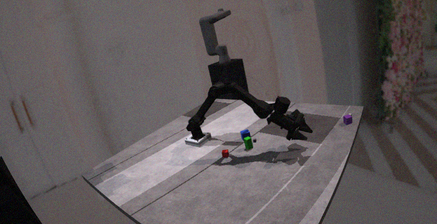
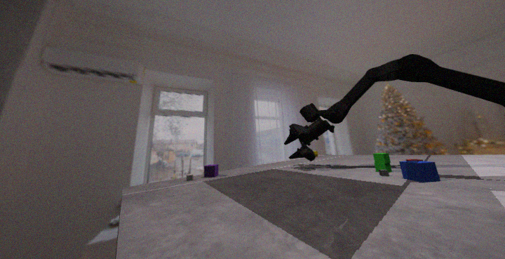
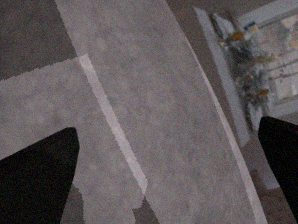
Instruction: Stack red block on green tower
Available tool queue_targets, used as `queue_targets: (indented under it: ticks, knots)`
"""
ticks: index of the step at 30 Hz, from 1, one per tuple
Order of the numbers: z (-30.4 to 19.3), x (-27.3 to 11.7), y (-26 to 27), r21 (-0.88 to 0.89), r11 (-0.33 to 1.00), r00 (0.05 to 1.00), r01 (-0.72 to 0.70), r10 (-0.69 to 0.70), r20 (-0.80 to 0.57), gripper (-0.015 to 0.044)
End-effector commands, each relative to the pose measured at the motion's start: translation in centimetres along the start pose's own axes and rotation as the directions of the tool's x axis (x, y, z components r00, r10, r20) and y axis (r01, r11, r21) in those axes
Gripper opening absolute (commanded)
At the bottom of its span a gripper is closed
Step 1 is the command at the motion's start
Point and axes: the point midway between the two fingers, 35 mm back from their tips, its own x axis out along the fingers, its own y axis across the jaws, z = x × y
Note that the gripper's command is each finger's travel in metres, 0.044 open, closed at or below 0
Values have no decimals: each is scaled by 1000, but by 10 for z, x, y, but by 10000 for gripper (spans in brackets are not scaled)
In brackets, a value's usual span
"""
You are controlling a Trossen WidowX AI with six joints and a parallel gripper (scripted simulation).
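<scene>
Well apart from gripper [image 1: 301,132]: red block [image 1: 225,153]

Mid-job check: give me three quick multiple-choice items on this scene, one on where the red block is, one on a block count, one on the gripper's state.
1. Where is the red block?
A. On the green tower
B. On the table, apart from the tower
C. Between the fingers

2. How many coloured blocks or towers stand on the table in the top view?
A. Two
B. Four
C. Six

3. What is the gripper doing?
A. Open, holding nothing
B. Shut on the red block
C. Shut on the purple block

Answers: 1 B, it sits alone on the surface, short of the green tower. 2 B, red, green, blue block and purple block. 3 A, the wrist view shows only table between the wide-set fingers.
</scene>
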Motion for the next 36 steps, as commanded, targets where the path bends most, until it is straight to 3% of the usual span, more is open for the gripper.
queue_targets:
  ticks: [1,16,26,36]
  knots:
    - [-1,-1,0,2,1000,1000,-3,3,-4,426]
    - [-112,-121,10,271,932,894,-241,322,-312,440]
    - [-162,-232,46,501,806,715,-316,549,-432,440]
    - [-179,-339,93,697,647,507,-310,733,-454,440]
